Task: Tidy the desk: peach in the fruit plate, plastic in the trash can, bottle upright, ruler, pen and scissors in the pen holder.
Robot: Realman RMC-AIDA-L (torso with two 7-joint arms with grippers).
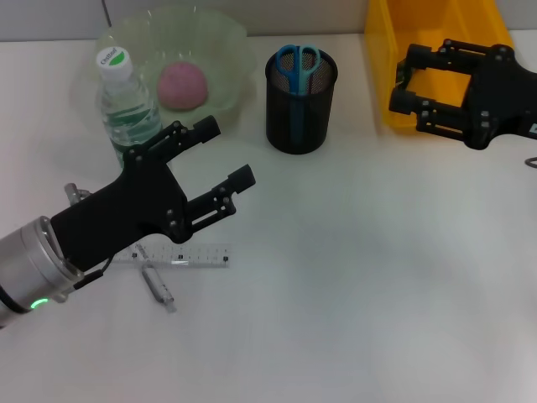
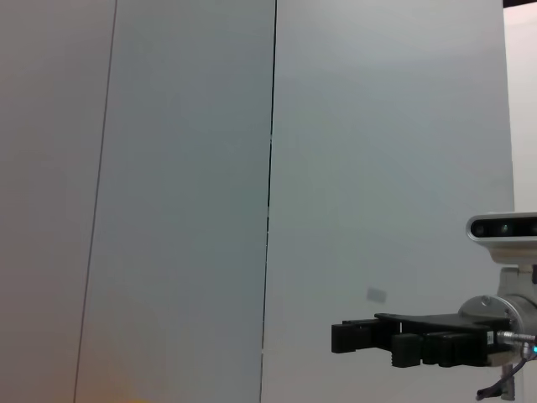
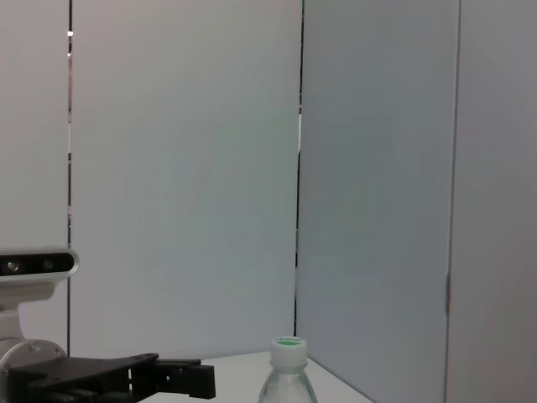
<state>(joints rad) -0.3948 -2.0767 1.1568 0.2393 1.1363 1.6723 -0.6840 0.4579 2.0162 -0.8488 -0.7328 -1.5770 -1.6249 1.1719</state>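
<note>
My left gripper (image 1: pixel 228 153) is open and empty, hovering right of the upright clear bottle (image 1: pixel 126 105) with a white cap and above the clear ruler (image 1: pixel 180 256) and the grey pen (image 1: pixel 158 287), which lie flat on the desk. The pink peach (image 1: pixel 182 85) lies in the pale green fruit plate (image 1: pixel 231 38). Blue scissors (image 1: pixel 298 63) stand in the black mesh pen holder (image 1: pixel 299 117). My right gripper (image 1: pixel 401 86) is open and empty at the front of the yellow trash can (image 1: pixel 436 29). The bottle and the trash can are plastic. The bottle also shows in the right wrist view (image 3: pixel 288 374).
The white desk (image 1: pixel 361 277) stretches bare in front and to the right. The left wrist view shows my right gripper (image 2: pixel 361 336) far off against grey wall panels. The right wrist view shows my left gripper (image 3: pixel 180 379) beside the bottle.
</note>
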